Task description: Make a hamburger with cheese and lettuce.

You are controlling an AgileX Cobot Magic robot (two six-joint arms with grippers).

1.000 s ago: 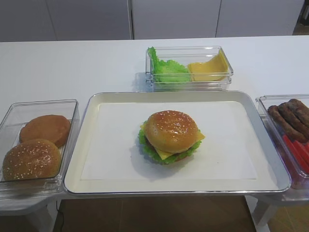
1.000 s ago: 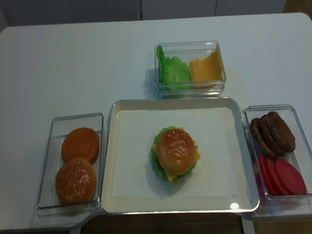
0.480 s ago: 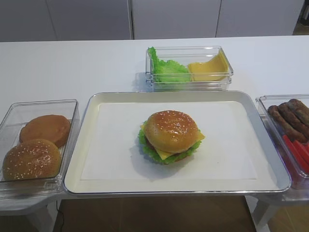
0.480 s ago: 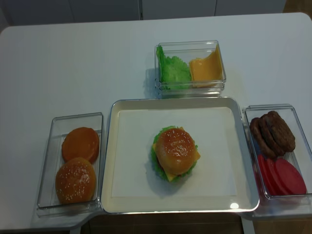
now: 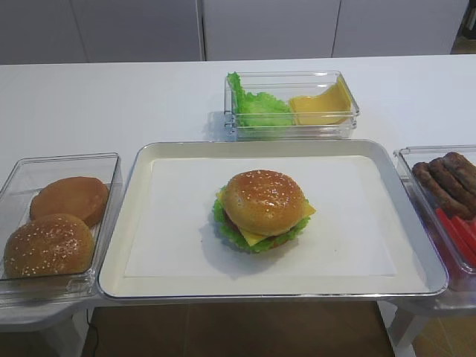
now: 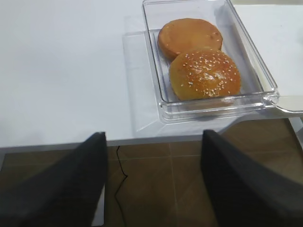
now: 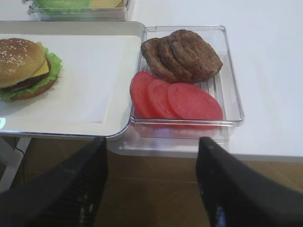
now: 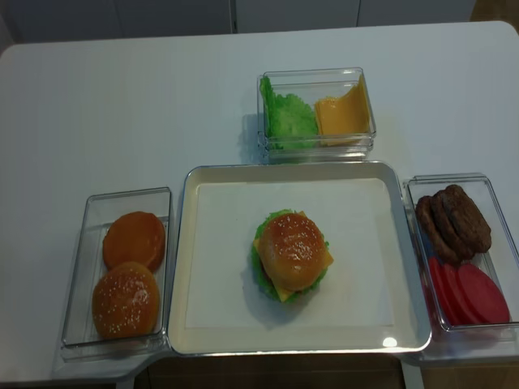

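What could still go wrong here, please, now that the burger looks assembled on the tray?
The hamburger is stacked slightly off-centre: the cheese corner and the lettuce stick out from under the bun, so a nudge to the tray might shift the layers. Both open tools hang above the level of the table top, and moving carelessly could knock the bun container or the patty container.

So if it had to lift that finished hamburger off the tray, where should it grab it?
Probably low on the hamburger, across the two bare sides between the cheese corners, coming straight down from above. The bun top is a slippery dome and the layers sit loose, so squeezing near the bottom would likely hold them together.
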